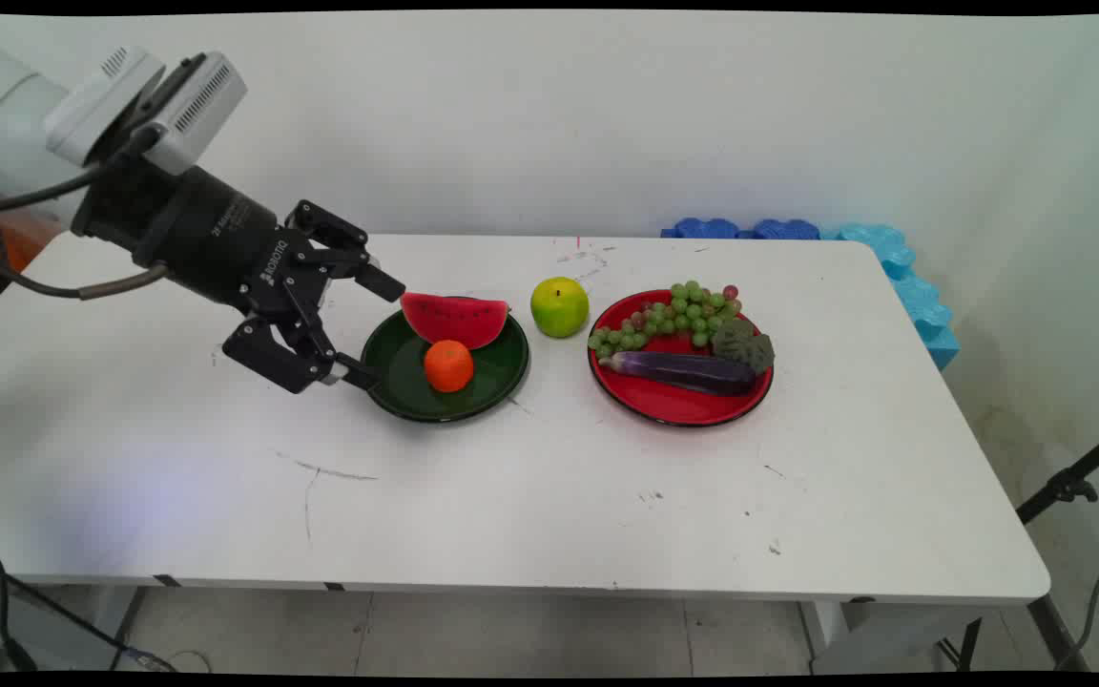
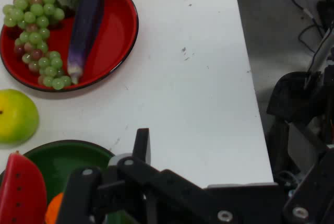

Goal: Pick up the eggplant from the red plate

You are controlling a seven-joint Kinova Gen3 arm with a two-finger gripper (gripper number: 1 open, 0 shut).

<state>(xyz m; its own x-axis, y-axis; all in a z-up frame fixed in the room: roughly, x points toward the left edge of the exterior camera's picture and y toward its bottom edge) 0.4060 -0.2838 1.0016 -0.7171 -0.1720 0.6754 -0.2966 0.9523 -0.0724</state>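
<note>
The tool (image 1: 380, 329) is seen tilted well above the surface (image 1: 511, 496), with its fingers spread wide apart and nothing gripped between them. One fingertip (image 1: 387, 283) is positioned above the rear left rim of the green plate (image 1: 492, 386), and the other fingertip (image 1: 355, 372) appears at the plate's near left rim; whether it touches the rim cannot be told.

Directly ahead of the tool, two items are carried by the green plate: a watermelon slice (image 1: 454, 319) at the far side and an orange (image 1: 448, 366) just in front of it, the two appearing to touch. In the hand view, the watermelon slice (image 2: 21, 195) and an edge of the orange (image 2: 53, 209) are seen at the lower left, partly covered by the tool's linkage.

Beyond the green plate, a green apple (image 1: 559, 306) stands on the bare surface, between the two plates. Farther from the tool, a red plate (image 1: 673, 405) is placed. It holds a bunch of grapes (image 1: 678, 317), mostly green with a few red ones, an eggplant (image 1: 685, 371) laid along its near side, and a dark green leafy vegetable (image 1: 743, 346) at the end farthest from the tool.
</note>
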